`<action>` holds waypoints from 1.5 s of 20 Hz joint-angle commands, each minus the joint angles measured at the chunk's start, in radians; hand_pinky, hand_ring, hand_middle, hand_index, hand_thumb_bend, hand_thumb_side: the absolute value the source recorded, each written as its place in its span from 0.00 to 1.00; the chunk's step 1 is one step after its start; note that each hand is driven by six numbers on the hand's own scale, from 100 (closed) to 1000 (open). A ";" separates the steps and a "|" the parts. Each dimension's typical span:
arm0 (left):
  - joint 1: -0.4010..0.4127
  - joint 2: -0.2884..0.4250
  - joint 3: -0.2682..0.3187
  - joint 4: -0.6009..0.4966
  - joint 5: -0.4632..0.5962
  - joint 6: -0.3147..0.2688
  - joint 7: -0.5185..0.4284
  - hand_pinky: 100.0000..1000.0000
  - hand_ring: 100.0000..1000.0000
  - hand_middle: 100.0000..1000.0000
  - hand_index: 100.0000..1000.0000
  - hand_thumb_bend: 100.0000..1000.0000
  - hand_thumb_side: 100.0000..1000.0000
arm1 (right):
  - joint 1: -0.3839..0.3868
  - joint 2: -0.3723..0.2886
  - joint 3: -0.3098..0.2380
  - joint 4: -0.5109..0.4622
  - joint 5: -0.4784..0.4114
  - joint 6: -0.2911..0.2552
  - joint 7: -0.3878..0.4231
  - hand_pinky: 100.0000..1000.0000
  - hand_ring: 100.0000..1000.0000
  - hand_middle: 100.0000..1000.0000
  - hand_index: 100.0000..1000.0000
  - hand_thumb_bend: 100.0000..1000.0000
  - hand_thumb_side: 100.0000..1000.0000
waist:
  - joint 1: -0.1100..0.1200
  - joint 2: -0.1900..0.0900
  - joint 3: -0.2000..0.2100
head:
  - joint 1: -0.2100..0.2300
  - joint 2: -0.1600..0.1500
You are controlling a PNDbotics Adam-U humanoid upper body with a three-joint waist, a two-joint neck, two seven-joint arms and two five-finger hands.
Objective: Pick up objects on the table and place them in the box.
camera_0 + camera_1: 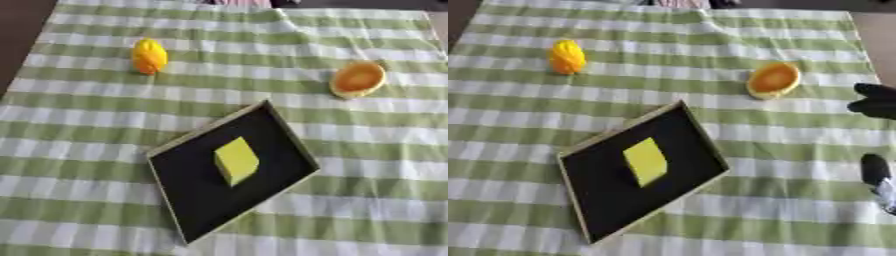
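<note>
A shallow black box with a pale rim (166, 148) lies askew in the middle of the striped cloth. A yellow block (235, 160) sits inside it. On the cloth at the far left stands a yellow-orange rounded object (149, 56). A round orange object with a pale edge (358, 79) lies at the far right. My right hand (875, 102) shows only at the right edge of the right eye view, to the right of the orange object and apart from it. Its dark fingers are spread and hold nothing. My left hand is out of sight.
A green and white striped cloth (87, 125) covers the table. Its left edge and a dark floor (17, 30) show at the upper left. The cloth's far edge runs along the top.
</note>
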 commanded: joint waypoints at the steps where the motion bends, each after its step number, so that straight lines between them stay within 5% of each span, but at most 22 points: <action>1: -0.009 0.041 0.007 -0.010 -0.004 -0.001 -0.003 0.69 0.74 0.71 0.82 0.00 0.52 | 0.006 -0.084 -0.020 -0.018 0.137 0.075 -0.026 0.93 0.96 0.79 0.86 0.00 0.00 | 0.000 -0.017 -0.001 | -0.015 0.004; 7: -0.004 0.042 0.008 -0.001 -0.002 -0.006 -0.009 0.69 0.74 0.71 0.82 0.00 0.52 | 0.002 -0.167 0.013 -0.018 0.394 0.204 -0.070 0.93 0.98 0.83 0.90 0.00 0.00 | 0.003 -0.009 0.000 | -0.031 0.017; 11: -0.004 0.043 0.008 0.006 0.001 -0.012 -0.013 0.69 0.74 0.71 0.82 0.00 0.52 | -0.009 -0.214 0.045 -0.018 0.458 0.262 -0.063 0.95 0.99 0.84 0.90 0.00 0.03 | 0.006 -0.006 -0.001 | -0.033 0.013; 21: -0.004 0.046 0.003 0.016 0.008 -0.017 -0.024 0.69 0.74 0.71 0.82 0.00 0.52 | -0.123 -0.328 0.065 -0.018 0.322 0.393 0.017 0.98 1.00 0.85 0.91 0.00 0.05 | 0.007 -0.008 0.000 | -0.028 0.000; 28: -0.005 0.043 -0.006 0.020 0.014 -0.015 -0.036 0.69 0.74 0.71 0.82 0.00 0.52 | -0.253 -0.404 0.105 0.037 0.259 0.490 0.115 0.99 1.00 0.87 0.93 0.00 0.18 | 0.007 -0.013 0.008 | -0.039 -0.003; 30: -0.007 0.041 -0.009 0.021 0.017 -0.016 -0.041 0.69 0.74 0.71 0.82 0.00 0.52 | -0.296 -0.417 0.124 0.086 0.259 0.491 0.139 0.99 1.00 0.87 0.93 0.07 0.23 | 0.007 -0.013 0.012 | -0.043 -0.006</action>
